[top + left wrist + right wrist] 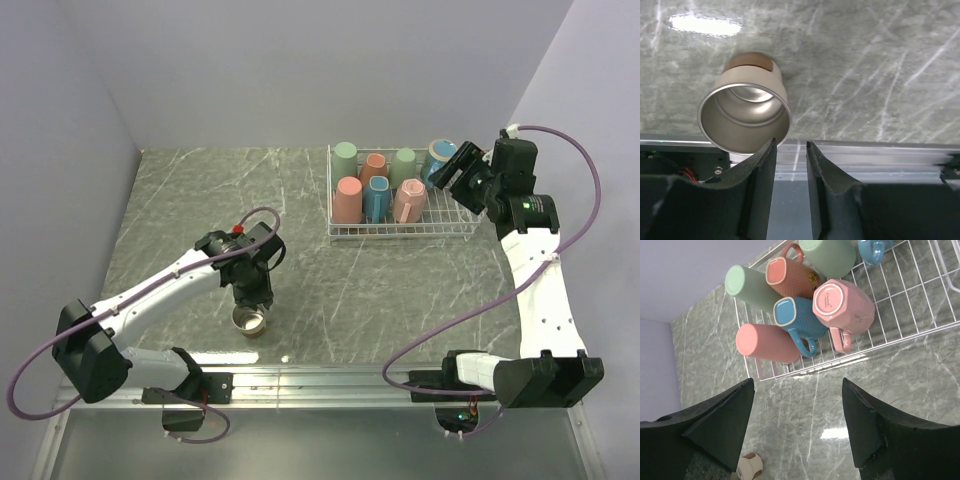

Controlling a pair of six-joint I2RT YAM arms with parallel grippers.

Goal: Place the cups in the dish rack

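From the top view, the steel cup (249, 321) stands upright on the bench (180, 200) near its front edge, well apart from the dish rack (395, 234). The rack already holds the other seven cups. The left gripper (252, 298) hangs just above the steel cup. The right gripper (455, 176) hovers at the rack's right end, and I judge it could get in the way of a left arm reaching across with the cup.

In the left wrist view, the left gripper's fingers (762, 165) are only narrowly apart, with nothing between them. The cup's mouth lies off to one side of the gap, and one fingertip overlaps its rim. Lowering like this would likely bring the fingers down on either side of the rim. The polished wall may slip in a pinch.

In the right wrist view, the right gripper is spread wide and empty above the bare bench in front of the rack. The pale pink mug (842, 302) and blue mug (797, 315) crowd their neighbours, so a careless drop could knock them.
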